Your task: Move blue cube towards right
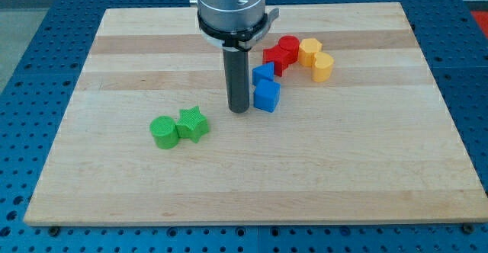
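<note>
Item: blue cube (267, 97), just to the view's right of my tip (239, 111) (a bare rod, no jaws), seemingly touching; wooden board (343, 177) beneath.

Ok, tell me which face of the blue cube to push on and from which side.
Push the blue cube on its face toward the view's left, coming from that side. My tip already stands just left of it, close or touching. The other blue block sits just above the cube, so press low and central.
</note>
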Tool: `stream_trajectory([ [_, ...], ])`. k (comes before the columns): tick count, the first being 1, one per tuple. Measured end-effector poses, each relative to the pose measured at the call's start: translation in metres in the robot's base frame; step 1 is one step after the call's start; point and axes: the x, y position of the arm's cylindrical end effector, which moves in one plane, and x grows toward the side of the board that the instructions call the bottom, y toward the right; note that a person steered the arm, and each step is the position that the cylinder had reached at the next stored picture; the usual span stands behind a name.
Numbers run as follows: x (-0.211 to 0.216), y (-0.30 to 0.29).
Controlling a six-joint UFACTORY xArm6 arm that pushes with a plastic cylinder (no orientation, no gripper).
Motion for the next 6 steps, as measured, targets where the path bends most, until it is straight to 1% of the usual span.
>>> stream_trajectory([
  [3,-0.006,-0.006],
  [6,-0.006,0.007],
])
